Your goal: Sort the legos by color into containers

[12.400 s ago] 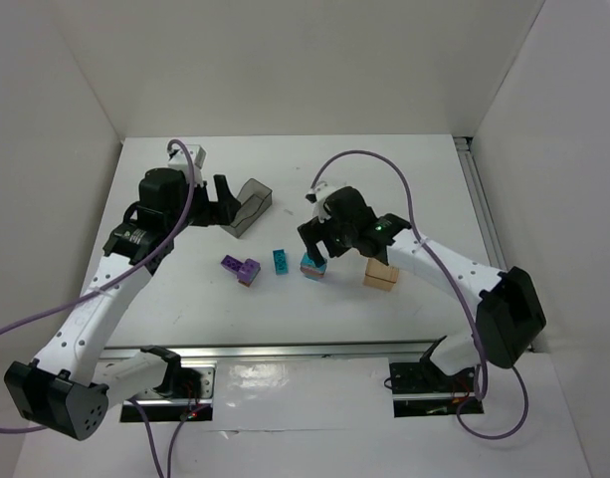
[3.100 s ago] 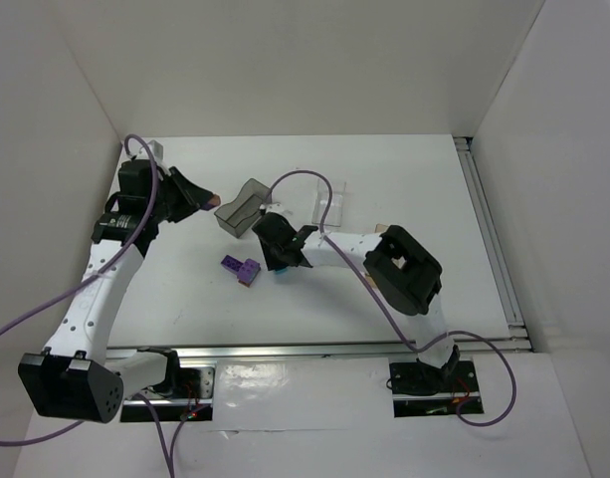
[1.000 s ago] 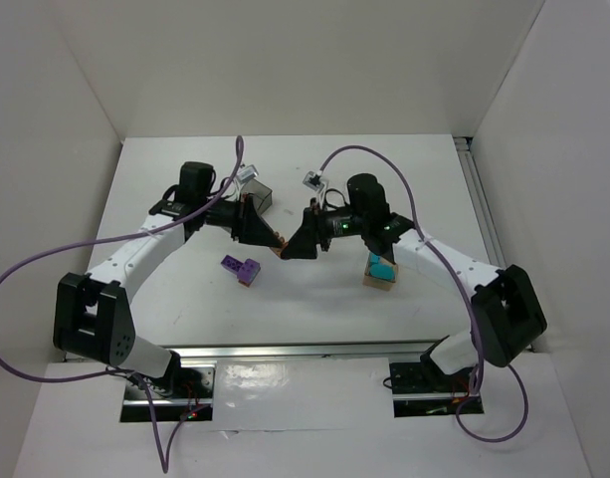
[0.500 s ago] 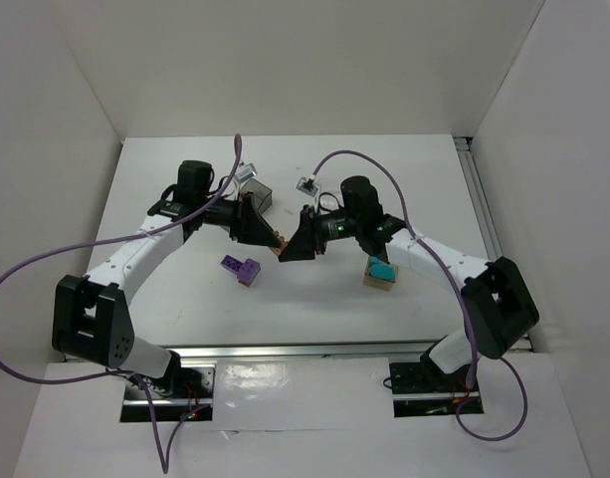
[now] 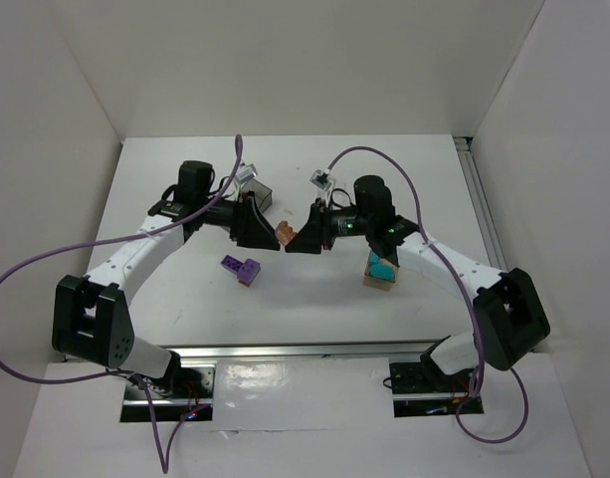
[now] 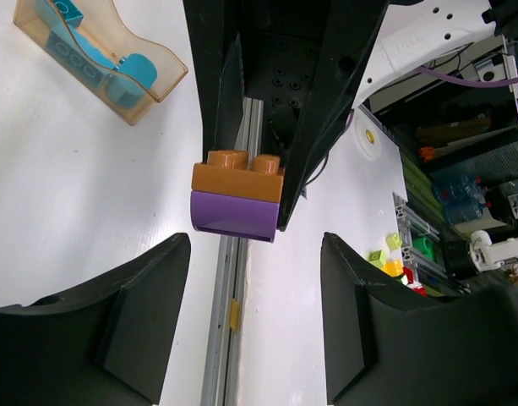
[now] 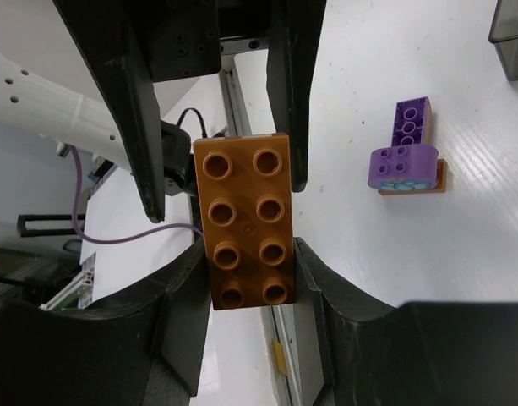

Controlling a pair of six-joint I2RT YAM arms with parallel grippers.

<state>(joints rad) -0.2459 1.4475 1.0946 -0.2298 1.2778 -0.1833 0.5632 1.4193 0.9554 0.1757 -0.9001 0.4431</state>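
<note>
Orange-brown brick point(image 7: 245, 230), two studs wide and four long, hangs in the air over the middle of the table point(image 5: 384, 179), with a purple brick point(image 6: 235, 221) stuck to its underside. The right claw point(image 5: 300, 239) pinches the orange-brown brick by its long sides at one end. The left claw point(image 5: 263, 231) faces it from the other side with its fingers point(image 6: 149, 313) spread wide; the free end of the brick sits between their tips, and I cannot tell whether it touches them. On the table nearer the arm bases, below the left claw in the top view, lies a cluster of purple pieces point(image 5: 242, 269) with a small orange-brown piece under one end. The tan box point(image 5: 381, 283) stands to the right, under the right forearm, with teal bricks point(image 5: 381, 266) inside it. The dark box point(image 5: 264, 196) sits just behind the left claw, partly hidden by it
</note>
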